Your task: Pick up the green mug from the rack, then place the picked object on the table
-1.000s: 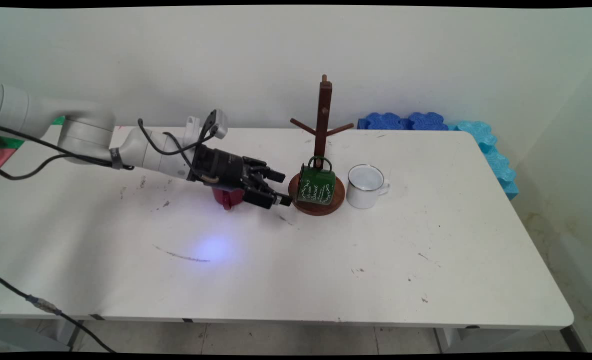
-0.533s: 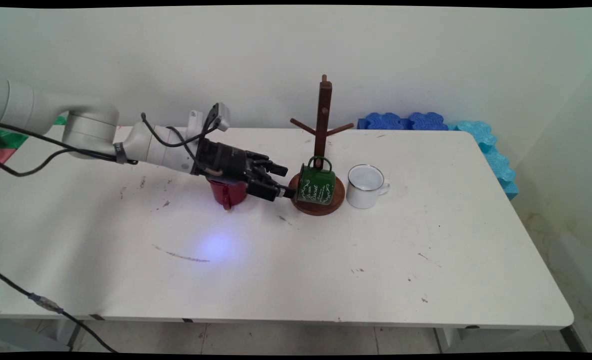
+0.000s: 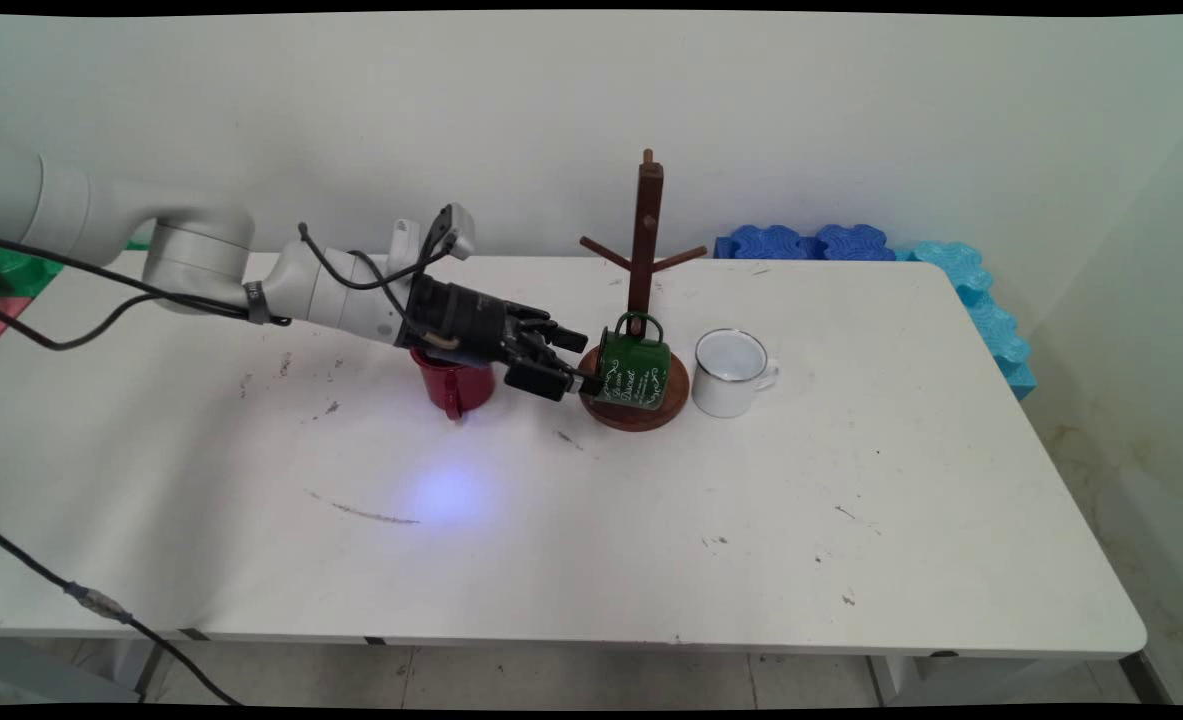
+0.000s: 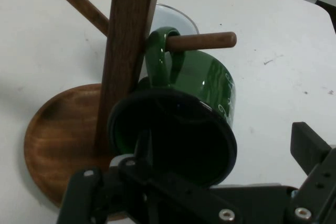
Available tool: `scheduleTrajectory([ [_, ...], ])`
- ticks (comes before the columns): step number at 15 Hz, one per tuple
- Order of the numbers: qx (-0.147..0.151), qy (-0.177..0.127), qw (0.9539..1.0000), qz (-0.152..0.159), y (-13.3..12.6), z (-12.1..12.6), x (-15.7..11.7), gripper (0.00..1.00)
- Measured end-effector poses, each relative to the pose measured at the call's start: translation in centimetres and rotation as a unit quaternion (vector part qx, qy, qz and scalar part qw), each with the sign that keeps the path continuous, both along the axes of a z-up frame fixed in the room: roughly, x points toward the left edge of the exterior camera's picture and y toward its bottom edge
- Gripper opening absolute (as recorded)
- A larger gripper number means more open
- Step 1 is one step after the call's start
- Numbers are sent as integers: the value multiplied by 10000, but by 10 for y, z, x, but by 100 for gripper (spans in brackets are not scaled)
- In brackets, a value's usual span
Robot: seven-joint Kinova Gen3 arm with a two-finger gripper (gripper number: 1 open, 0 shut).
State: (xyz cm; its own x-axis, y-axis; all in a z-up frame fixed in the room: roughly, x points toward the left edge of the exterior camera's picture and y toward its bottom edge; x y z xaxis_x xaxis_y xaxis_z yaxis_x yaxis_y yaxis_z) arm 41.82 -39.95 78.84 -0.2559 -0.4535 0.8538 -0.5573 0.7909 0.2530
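gripper (image 3: pixel 579 365): we see fingers spread, one inside the green mug's mouth, one outside
green mug (image 3: pixel 632 372): hangs by handle on mug tree (image 3: pixel 643 250) peg; white script, unreadable
beside: red mug (image 3: pixel 453 386), white mug (image 3: pixel 730 371)

The tool (image 3: pixel 583 362) is hemmed in: a red cup (image 3: pixel 454 384) sits under its wrist, a green mug (image 3: pixel 633 368) hangs on the wooden rack (image 3: pixel 643 250) right at its tip, and a white mug (image 3: pixel 732 372) stands just beyond. The near and right parts of the surface (image 3: pixel 851 500) lie open.
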Motion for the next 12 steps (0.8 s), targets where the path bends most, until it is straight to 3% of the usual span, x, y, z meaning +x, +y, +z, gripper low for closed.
scheduleTrajectory([
  [4, 16, 10, 10000, -14, -4, -1, -5, 100],
  [5, 17, 16, 10000, -16, -5, -1, -6, 0],
  [12, 25, 25, 10000, -36, -7, -1, -12, 0],
])
